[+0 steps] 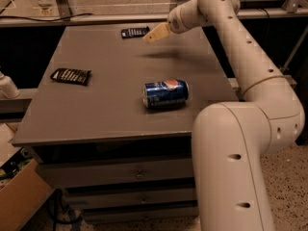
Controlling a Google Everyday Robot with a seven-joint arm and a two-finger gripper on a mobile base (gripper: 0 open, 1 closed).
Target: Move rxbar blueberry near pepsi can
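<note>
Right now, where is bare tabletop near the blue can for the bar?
Bare grey table lies left of the blue metal pepsi can, toward the black striped wrapper, and behind it. Crowded at the far edge: tan gripper beside the flat navy rxbar blueberry.

My claw point(153, 35) hangs over the upper middle of the frame, just right of the rxbar blueberry point(134, 32), which lies at the far edge of the worktop point(110, 114). From that bar down to the pepsi can point(165, 93), lying on its side right of centre, I see only bare surface. The striped wrapper point(70, 75) lies well apart at the left. My own arm point(250, 66) blocks the right side, and a rail point(96, 18) runs behind the far edge.
</note>
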